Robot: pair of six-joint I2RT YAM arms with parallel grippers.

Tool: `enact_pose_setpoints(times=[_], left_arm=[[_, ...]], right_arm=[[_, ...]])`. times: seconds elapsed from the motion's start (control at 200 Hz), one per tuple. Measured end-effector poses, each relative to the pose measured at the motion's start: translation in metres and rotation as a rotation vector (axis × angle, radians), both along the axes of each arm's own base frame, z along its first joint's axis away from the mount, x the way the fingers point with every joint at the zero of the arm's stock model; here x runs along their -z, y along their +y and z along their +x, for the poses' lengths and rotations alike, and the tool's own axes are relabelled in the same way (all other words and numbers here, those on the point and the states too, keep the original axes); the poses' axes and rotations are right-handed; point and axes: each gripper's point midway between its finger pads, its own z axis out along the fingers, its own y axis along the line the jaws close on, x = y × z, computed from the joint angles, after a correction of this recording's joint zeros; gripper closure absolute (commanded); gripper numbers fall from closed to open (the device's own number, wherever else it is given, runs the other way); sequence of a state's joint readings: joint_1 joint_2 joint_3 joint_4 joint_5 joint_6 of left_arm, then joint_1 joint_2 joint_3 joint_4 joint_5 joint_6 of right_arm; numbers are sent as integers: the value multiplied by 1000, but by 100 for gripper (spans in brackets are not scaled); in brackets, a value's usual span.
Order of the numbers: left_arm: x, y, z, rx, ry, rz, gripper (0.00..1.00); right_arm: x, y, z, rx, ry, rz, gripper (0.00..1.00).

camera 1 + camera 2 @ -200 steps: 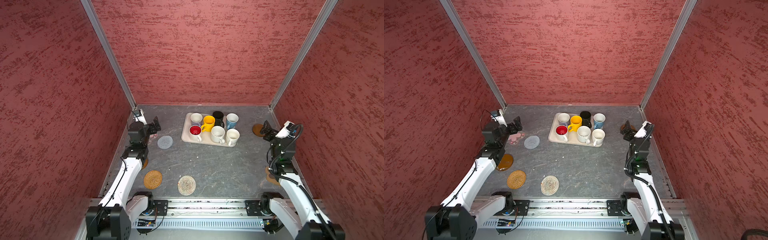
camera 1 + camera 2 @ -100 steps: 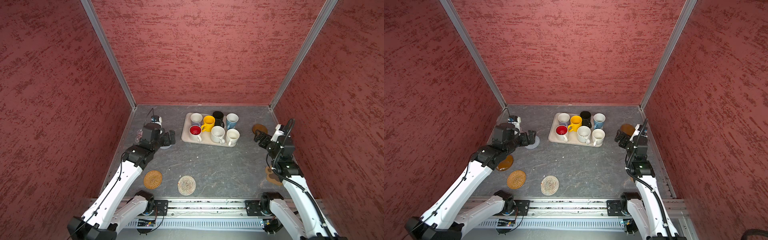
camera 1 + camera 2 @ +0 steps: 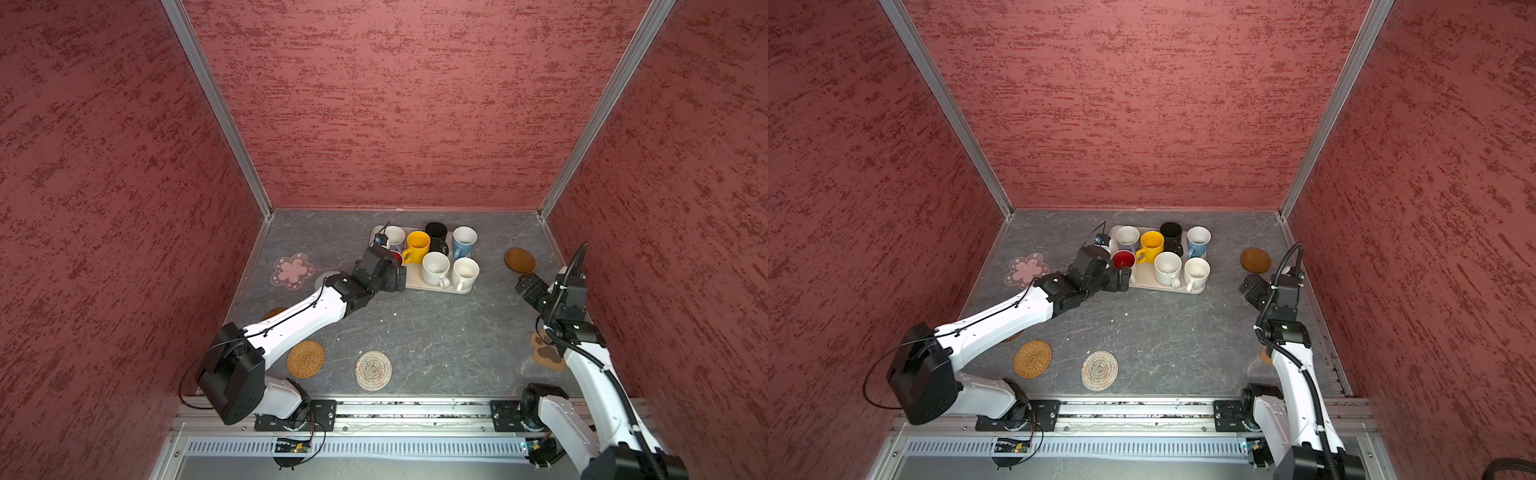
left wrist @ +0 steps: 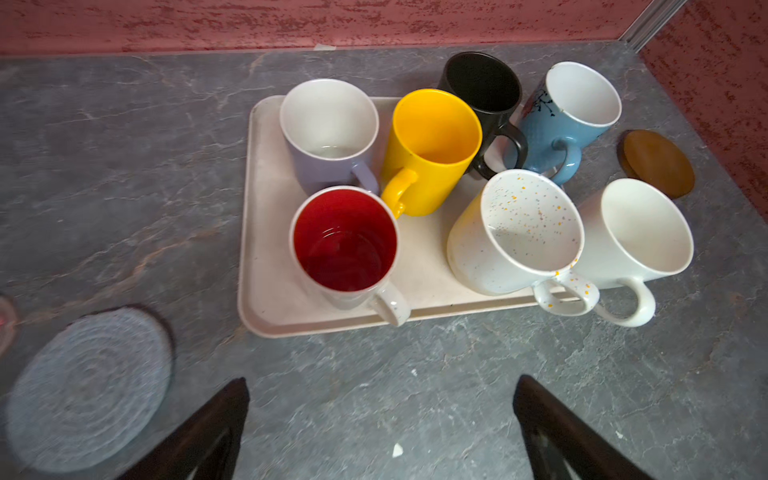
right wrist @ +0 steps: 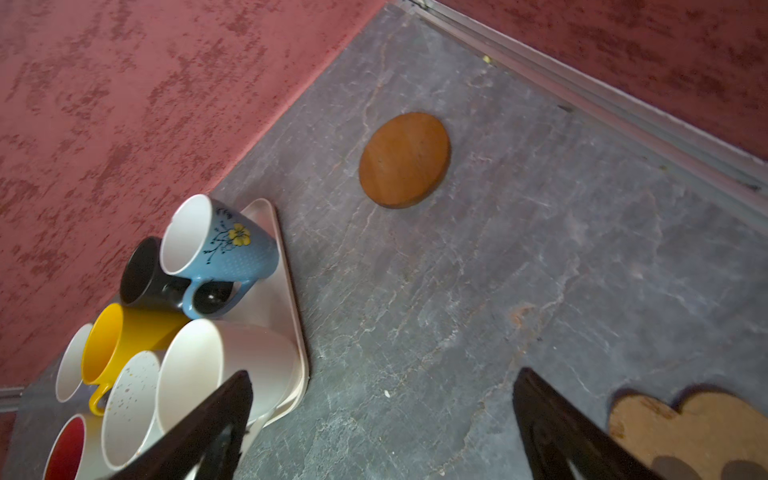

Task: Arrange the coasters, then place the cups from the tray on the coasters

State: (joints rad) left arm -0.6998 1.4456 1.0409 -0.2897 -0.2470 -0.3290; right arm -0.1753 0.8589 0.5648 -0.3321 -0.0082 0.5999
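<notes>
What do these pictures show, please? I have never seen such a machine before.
Two robot arms stand at the near edge of a grey table. Two pictures look down from above; two come from small cameras on the arms' wrists. Each arm ends in a gripper. The left gripper and the right gripper are both open and hold nothing. Seven cups stand on a pale tray. Around it lie coasters, among them a pink flower coaster, an orange woven coaster, a beige woven coaster, a wooden disc and a paw-shaped coaster.
</notes>
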Motion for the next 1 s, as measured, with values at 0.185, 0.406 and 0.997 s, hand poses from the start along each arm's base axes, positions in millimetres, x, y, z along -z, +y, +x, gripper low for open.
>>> enact_pose_setpoints(times=[0.185,0.406,0.997], left_arm=[[9,-28,25,22,-29,-112,0],[15,-40,38,44,-45,-240,0],[42,-35,27,51,20,-349,0]], right_arm=[[36,-25,-19,137,108,86,1],[60,-52,-36,283,204,133,1],[116,-65,-57,388,301,217,5]])
